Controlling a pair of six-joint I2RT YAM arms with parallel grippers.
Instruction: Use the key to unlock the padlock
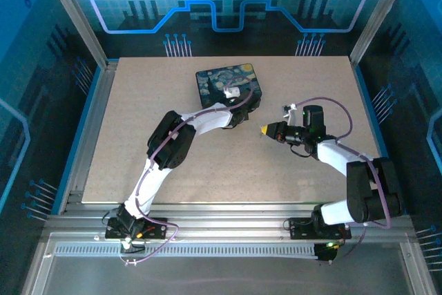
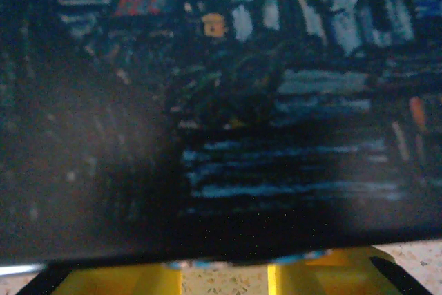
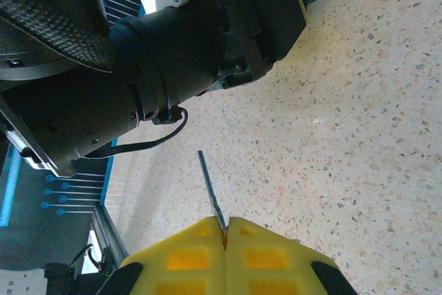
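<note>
Key point(image 3: 209, 188): thin grey blade, its base pinched by the right tool point(image 3: 224, 234), whose yellow tips are pressed together on it, well above the counter point(image 3: 359, 136).
Left tool point(image 2: 224, 276): yellow fingers apart with speckled counter between them; tips cut off behind the box point(image 2: 290, 101) edge.
Box: painted blue swirls, blurred up close.
Padlock: hidden; cannot tell where.
</note>
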